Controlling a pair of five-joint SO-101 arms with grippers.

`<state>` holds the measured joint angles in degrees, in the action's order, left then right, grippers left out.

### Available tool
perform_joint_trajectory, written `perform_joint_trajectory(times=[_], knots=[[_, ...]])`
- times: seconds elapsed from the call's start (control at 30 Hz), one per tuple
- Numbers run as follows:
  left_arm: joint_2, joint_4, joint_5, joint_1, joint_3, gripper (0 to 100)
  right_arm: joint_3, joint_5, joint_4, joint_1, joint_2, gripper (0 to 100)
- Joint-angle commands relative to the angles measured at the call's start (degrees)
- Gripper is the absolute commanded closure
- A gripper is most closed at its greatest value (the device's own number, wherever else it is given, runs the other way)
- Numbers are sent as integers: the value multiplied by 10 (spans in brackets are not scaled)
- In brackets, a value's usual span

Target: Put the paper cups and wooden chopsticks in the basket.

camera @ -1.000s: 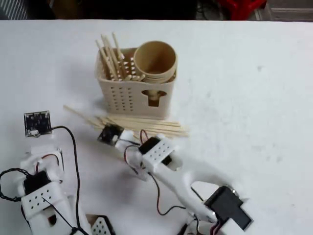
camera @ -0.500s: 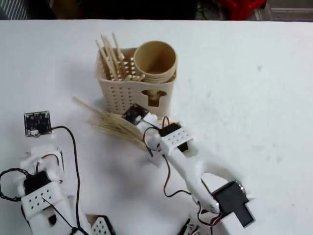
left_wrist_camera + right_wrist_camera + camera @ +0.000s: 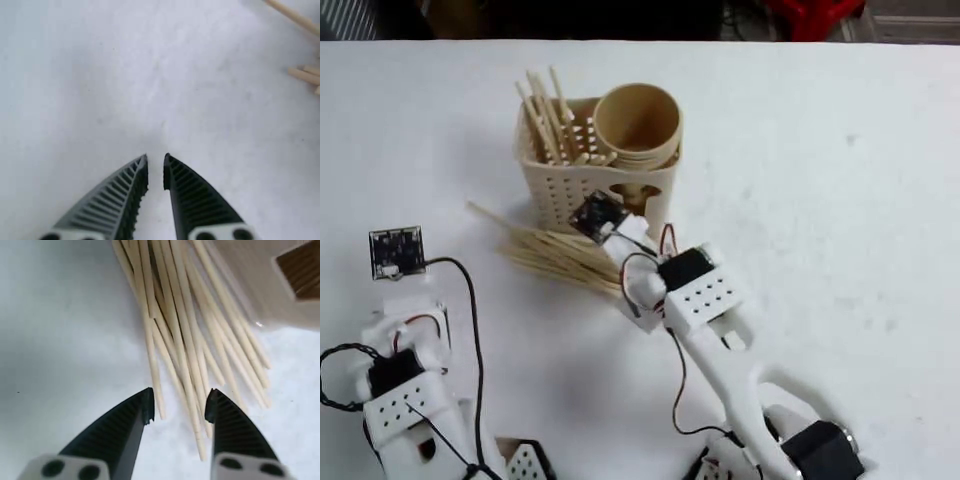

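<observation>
Table (image 3: 840, 150): white, basket (image 3: 570, 200) set on it.
Right gripper (image 3: 177, 405): parted astride wooden chopsticks (image 3: 185, 330), none clamped.
Left gripper (image 3: 155, 157): almost closed, empty.

A white table (image 3: 840, 200) fills the scene, with a red object (image 3: 810, 15) beyond its far edge.

chopsticks (image 3: 555, 255): bare pale wood, matt | basket (image 3: 575, 200): perforated beige plastic | paper cups (image 3: 637, 125): matt | desk (image 3: 820, 200): white, matt | fingers (image 3: 125, 425): ribbed black plastic
</observation>
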<state>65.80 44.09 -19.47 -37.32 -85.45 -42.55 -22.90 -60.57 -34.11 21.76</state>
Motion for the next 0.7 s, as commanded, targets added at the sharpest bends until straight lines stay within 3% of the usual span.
perform_joint_trajectory(times=[0.0, 0.27, 0.47, 0.67], knots=[[8, -16, -4, 8, 3, 924, 42, -7, 37, -29, -6, 822], [8, -16, -4, 8, 3, 924, 122, -79, 100, -21, -174, 820], [8, -16, -4, 7, 3, 924, 139, -84, 137, 22, -237, 822], [8, -16, -4, 7, 3, 924, 140, -84, 138, 5, -276, 875]])
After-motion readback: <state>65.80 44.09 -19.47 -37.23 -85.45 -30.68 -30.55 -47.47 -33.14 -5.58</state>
